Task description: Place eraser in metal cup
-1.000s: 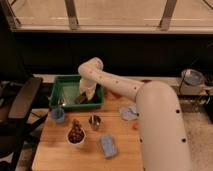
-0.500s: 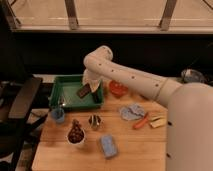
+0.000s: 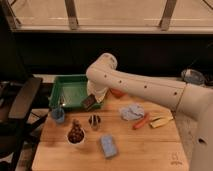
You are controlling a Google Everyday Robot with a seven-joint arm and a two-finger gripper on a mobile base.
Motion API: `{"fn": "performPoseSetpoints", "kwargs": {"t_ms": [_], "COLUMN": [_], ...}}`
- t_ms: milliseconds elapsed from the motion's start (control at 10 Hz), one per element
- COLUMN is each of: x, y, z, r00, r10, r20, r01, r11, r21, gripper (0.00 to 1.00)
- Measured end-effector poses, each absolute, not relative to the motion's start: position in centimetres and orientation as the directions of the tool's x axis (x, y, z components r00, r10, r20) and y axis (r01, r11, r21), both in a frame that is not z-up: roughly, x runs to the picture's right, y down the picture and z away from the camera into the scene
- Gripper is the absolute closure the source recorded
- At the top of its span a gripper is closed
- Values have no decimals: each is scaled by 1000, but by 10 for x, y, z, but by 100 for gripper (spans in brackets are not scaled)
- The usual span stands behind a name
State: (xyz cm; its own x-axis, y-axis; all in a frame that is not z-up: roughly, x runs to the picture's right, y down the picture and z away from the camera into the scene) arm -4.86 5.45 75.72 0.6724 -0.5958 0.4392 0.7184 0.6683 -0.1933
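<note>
The big wooden table (image 3: 150, 152) is flat and brown. A smooth, round white arm (image 3: 135, 85) reaches to the corner of the boxy green tray (image 3: 67, 90). Its gripper (image 3: 93, 98) is squeezed tight on the flat dark eraser (image 3: 89, 103), right under it. The small shiny metal cup (image 3: 94, 121) stands near, apart.

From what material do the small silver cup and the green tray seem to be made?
The small shiny silver cup: likely steel, polished; it shows bright glints. The green rectangular tray: probably plastic, smooth, evenly coloured. The gripper, at the tray's near edge, holds the flat dark eraser: matte, maybe rubber.
</note>
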Motion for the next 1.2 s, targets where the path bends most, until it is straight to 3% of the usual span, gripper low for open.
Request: {"fn": "performPoseSetpoints", "kwargs": {"t_ms": [600,1200], "x": [-30,-42], "y": [117,147], "z": [775,769], "r00": [717,714], "r10": [-501,-428], "r20": [485,554], "r01": [680,662], "r11": [657,670], "r21": [-327,-336], "gripper": [100,100]}}
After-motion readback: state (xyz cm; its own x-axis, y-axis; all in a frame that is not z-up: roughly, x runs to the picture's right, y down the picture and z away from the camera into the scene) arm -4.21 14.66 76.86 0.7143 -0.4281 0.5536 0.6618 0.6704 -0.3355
